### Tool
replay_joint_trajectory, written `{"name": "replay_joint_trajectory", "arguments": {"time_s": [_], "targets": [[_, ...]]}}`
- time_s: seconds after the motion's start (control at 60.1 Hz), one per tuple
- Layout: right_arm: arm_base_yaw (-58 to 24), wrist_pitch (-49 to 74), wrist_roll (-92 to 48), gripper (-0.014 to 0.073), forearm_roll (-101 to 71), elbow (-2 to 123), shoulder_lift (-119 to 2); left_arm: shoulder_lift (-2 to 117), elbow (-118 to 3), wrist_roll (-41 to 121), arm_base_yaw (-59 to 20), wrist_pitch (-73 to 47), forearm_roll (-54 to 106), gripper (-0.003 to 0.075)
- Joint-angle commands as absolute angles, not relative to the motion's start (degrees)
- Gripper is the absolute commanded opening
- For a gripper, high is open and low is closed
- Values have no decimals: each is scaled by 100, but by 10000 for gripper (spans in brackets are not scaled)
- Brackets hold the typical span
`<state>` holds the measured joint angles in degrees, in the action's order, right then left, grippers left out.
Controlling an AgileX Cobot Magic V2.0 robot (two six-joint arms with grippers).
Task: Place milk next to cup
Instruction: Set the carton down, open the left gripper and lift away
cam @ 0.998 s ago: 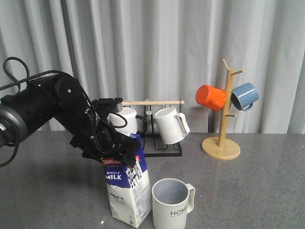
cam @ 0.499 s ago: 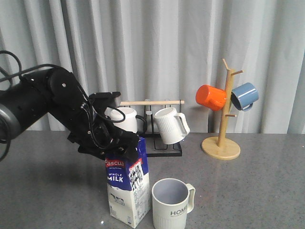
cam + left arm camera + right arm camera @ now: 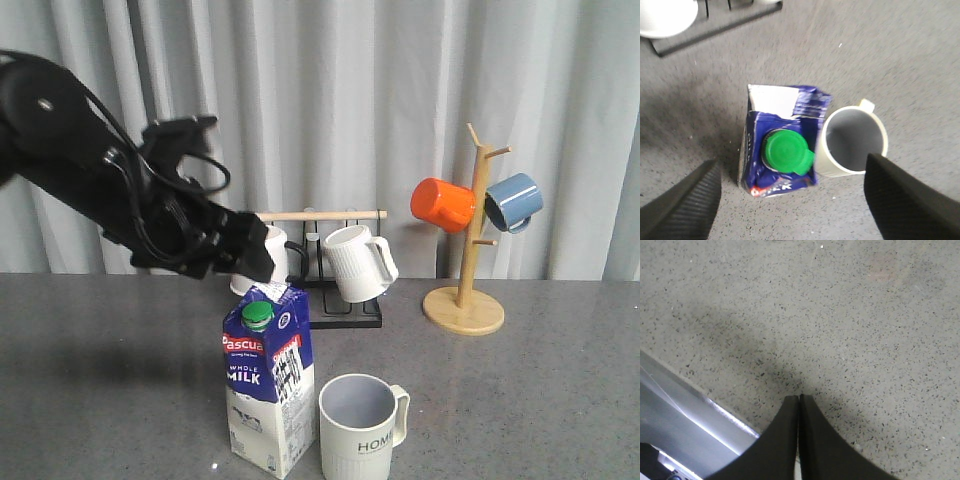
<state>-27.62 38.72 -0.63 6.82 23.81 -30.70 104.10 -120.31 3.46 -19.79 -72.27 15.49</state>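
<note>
The milk [image 3: 268, 385], a blue-and-white carton with a green cap, stands upright on the grey table, its right side close beside the cup [image 3: 360, 425]. The cup is a cream ribbed mug with "HOME" lettering. My left gripper [image 3: 250, 262] hangs above the carton's top, open and empty, touching nothing. In the left wrist view the carton's green cap [image 3: 786, 151] and the cup [image 3: 854, 142] lie side by side below my open left gripper [image 3: 792, 200], with its fingers [image 3: 685, 205] wide apart. My right gripper [image 3: 799, 399] is shut and empty over bare table; it does not show in the front view.
A black rack [image 3: 335, 305] with a plain white mug [image 3: 262, 250] and a white ribbed mug [image 3: 358, 262] stands behind the carton. A wooden mug tree [image 3: 465, 300] with an orange mug [image 3: 442, 204] and a blue mug [image 3: 515, 200] stands at the back right. A metal edge [image 3: 690, 410] lies near the right gripper.
My left gripper has let go of the milk's top and risen up and to the left. The carton stays standing beside the cup.
</note>
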Motion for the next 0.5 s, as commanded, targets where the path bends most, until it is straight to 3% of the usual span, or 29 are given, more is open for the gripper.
{"name": "replay_joint_trajectory", "arguments": {"time_s": [0.0, 0.116, 0.283, 0.483], "targets": [[-2754, 3335, 144, -5, 809, 2525, -3090, 9773, -12207, 294, -2012, -7153, 1681, 503], [-2754, 3243, 606, -5, 1077, 2525, -3090, 9353, -12207, 313, -2012, -7153, 1598, 350], [-2754, 3270, 1332, -5, 1507, 2525, -3090, 8713, -12196, 465, -2012, -7153, 1156, 1], [-2754, 3284, 1654, -5, 1539, 2525, -3090, 7926, -12125, 507, -2012, -7153, 888, -8]]}}
